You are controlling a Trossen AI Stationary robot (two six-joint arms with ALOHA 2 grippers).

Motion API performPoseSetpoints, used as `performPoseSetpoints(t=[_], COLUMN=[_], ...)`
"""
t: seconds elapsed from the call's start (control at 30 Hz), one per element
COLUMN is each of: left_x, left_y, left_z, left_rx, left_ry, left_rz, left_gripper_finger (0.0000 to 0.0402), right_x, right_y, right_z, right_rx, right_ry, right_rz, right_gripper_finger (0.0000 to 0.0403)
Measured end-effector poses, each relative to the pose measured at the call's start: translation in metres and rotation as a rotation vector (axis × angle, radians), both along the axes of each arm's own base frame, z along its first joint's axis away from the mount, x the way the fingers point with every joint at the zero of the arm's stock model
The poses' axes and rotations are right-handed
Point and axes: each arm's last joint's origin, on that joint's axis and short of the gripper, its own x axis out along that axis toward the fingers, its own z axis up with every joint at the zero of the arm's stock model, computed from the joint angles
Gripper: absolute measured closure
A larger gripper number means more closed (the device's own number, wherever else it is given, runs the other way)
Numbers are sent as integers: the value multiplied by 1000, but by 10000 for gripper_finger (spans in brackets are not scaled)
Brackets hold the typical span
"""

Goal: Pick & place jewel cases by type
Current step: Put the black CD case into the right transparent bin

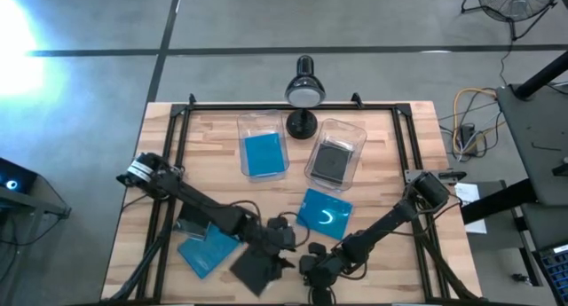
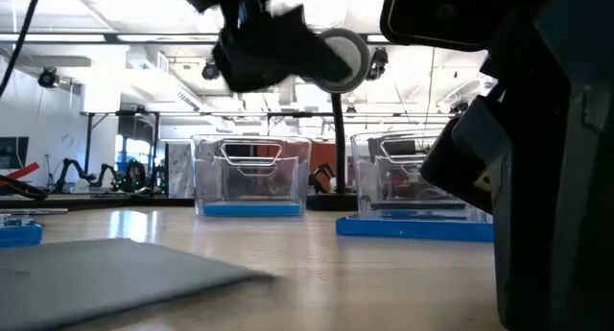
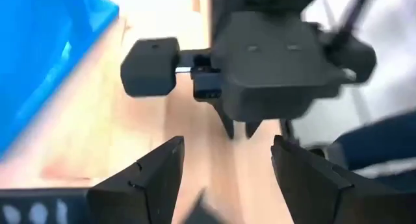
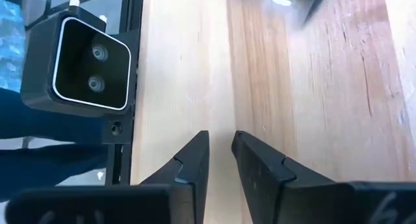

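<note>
Two clear bins point(image 1: 264, 129) sit at the table's far side, one holding a blue jewel case point(image 1: 264, 155), the other a dark jewel case point(image 1: 333, 161). Near the front edge, the left gripper point(image 1: 288, 244) is half open, empty, beside a dark case point(image 1: 257, 269). The right gripper point(image 4: 221, 160) is narrow, holding nothing.

No text or label seems legible on anything here.
</note>
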Motion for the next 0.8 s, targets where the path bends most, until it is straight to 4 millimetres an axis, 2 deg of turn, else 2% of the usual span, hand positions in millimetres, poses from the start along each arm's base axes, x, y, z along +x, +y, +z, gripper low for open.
performPoseSetpoints(t=[0.1,0.2,0.33,0.4,0.47,0.57,0.63,0.73,0.8], left_x=[-2,-10,-34,-43,-48,-52,-56,-60,-63], left_y=[1,6,18,17,4,-24,-38,-44,-42], left_z=[11,20,28,25,20,11,0,-15,-22], left_rx=[185,335,385,386,387,382,445,642,699], left_ry=[43,192,525,614,590,458,372,303,299], left_rz=[-77,-140,-60,-23,-56,-173,-242,-239,-219], left_gripper_finger=[188,188,188,188,188,188,188,188,188], right_x=[0,0,2,4,6,8,8,8,8], right_y=[0,0,-3,-5,-7,-10,-11,-11,-11], right_z=[0,0,0,0,0,0,0,0,0], right_rx=[2,6,23,29,36,41,41,40,38], right_ry=[1,3,12,14,15,18,18,17,16], right_rz=[1,-2,-24,-33,-41,-47,-50,-52,-54], right_gripper_finger=[326,327,327,326,326,329,332,334,335])
